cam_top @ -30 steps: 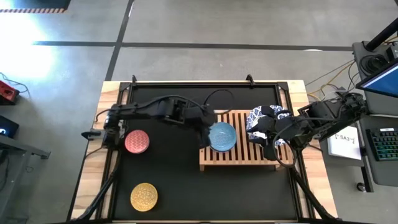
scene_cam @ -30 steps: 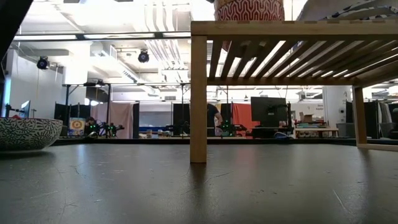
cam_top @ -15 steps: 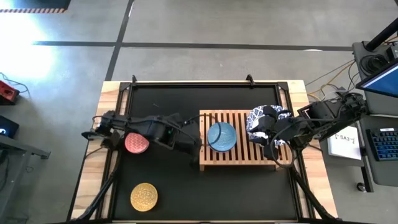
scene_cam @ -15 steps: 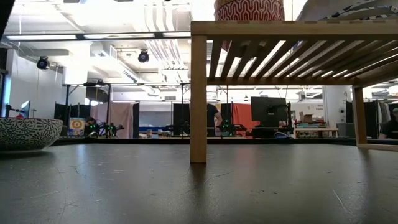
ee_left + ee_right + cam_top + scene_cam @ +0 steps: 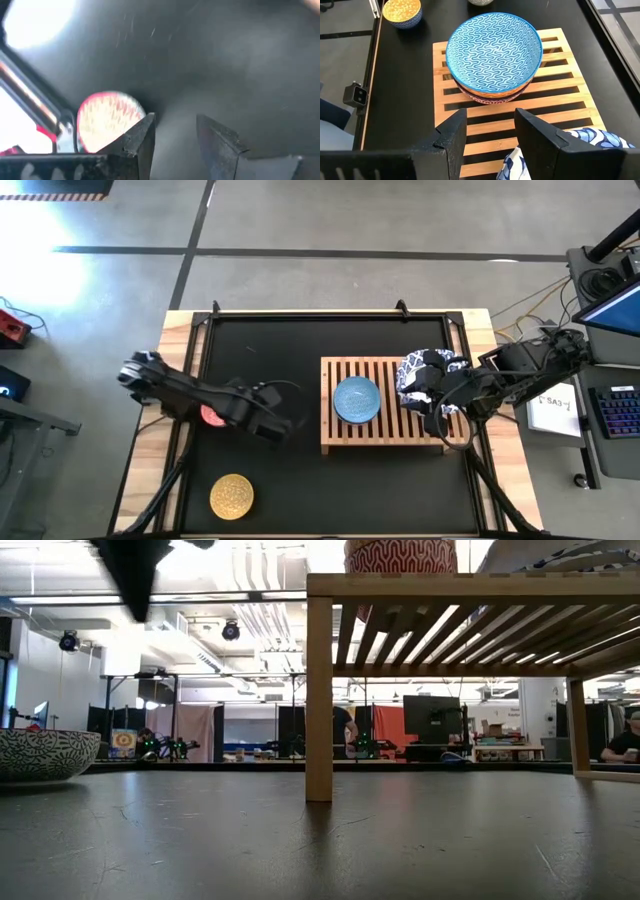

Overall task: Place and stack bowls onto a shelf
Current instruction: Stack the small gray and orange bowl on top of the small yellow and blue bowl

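The light blue bowl (image 5: 356,399) sits nested in a red-patterned bowl (image 5: 492,93) on the slatted wooden shelf (image 5: 395,430). A white cloth with blue patterns (image 5: 424,372) lies on the shelf's right part, under my right arm. My left gripper (image 5: 278,430) is open above the black mat, left of the shelf, near a bowl with a red inside (image 5: 213,416) that the arm partly hides. A yellow bowl (image 5: 231,496) rests on the mat near the near edge. My right gripper (image 5: 490,131) is open over the shelf, beside the white and blue cloth (image 5: 540,150).
The low view shows a dark grey patterned bowl (image 5: 40,755) on the mat and the shelf's leg (image 5: 318,690). A black frame (image 5: 300,315) borders the mat. There is bare mat between the shelf and the yellow bowl. A keyboard (image 5: 615,415) and papers lie right of the table.
My left gripper has drawn back from the light blue bowl on the shelf, moving toward the table's left and near edge, to a spot over the mat by the red-inside bowl. The light blue bowl stays on the shelf. My right arm has kept still.
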`<state>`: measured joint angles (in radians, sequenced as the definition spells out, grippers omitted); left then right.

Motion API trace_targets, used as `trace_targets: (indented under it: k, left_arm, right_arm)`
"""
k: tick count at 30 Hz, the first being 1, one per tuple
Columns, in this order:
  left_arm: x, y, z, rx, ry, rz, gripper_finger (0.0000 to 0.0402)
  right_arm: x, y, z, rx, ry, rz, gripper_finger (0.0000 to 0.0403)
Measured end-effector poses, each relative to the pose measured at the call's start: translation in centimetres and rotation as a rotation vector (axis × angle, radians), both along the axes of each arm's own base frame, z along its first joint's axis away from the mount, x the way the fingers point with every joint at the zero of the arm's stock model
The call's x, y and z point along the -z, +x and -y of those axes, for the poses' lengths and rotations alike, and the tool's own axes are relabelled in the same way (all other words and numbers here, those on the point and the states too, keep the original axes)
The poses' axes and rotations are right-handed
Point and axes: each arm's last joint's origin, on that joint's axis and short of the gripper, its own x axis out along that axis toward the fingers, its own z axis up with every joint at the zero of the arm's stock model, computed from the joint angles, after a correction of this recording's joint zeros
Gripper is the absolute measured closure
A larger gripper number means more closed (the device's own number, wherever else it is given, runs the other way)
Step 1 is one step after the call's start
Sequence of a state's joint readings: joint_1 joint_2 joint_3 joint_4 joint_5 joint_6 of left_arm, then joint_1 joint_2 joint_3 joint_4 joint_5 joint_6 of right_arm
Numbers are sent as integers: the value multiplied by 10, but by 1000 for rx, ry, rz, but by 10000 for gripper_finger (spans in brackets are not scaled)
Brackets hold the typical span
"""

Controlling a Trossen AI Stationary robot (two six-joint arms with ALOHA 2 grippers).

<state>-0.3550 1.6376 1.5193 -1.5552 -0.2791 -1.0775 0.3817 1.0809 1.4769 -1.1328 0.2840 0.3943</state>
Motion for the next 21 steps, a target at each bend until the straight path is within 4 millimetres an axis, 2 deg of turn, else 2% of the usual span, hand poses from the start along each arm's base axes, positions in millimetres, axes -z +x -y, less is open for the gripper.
trace_targets:
  k: [10,14,21]
  left_arm:
    - [54,-65,-20,-239,-126,25,276]
    - [72,-78,-24,-278,-169,58,276]
    - [94,-87,-27,-289,-176,73,276]
  right_arm:
    - [0,0,0,8,8,0,248]
    - [0,0,0,9,9,0,248]
    - [0,0,0,13,7,2,248]
